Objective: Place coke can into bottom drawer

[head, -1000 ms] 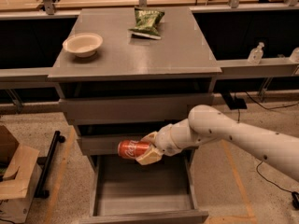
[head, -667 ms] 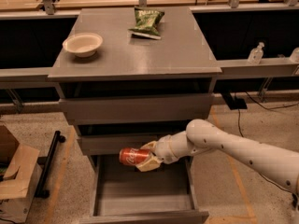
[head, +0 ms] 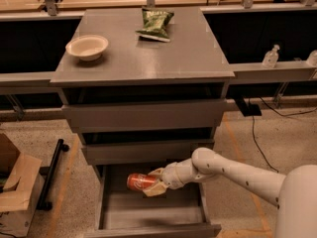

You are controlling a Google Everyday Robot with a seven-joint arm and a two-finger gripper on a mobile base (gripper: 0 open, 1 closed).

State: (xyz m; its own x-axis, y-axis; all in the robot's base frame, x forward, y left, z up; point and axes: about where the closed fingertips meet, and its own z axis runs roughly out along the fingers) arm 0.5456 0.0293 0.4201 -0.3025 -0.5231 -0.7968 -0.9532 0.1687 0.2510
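The coke can [head: 140, 181] is a small red can lying on its side, held in my gripper [head: 152, 183]. My gripper is shut on the can and holds it inside the open bottom drawer [head: 148, 213], a little above the drawer's grey floor near its back. My white arm reaches in from the lower right. The bottom drawer is pulled out below two shut grey drawers.
A green snack bag [head: 155, 24] and a white bowl [head: 87, 46] sit on the cabinet top [head: 188, 53]. A cardboard box [head: 17, 190] and a black bar [head: 52, 171] lie on the floor at the left. Cables run along the floor at the right.
My gripper has carried the can downward and a little left, from in front of the middle drawer into the open bottom drawer.
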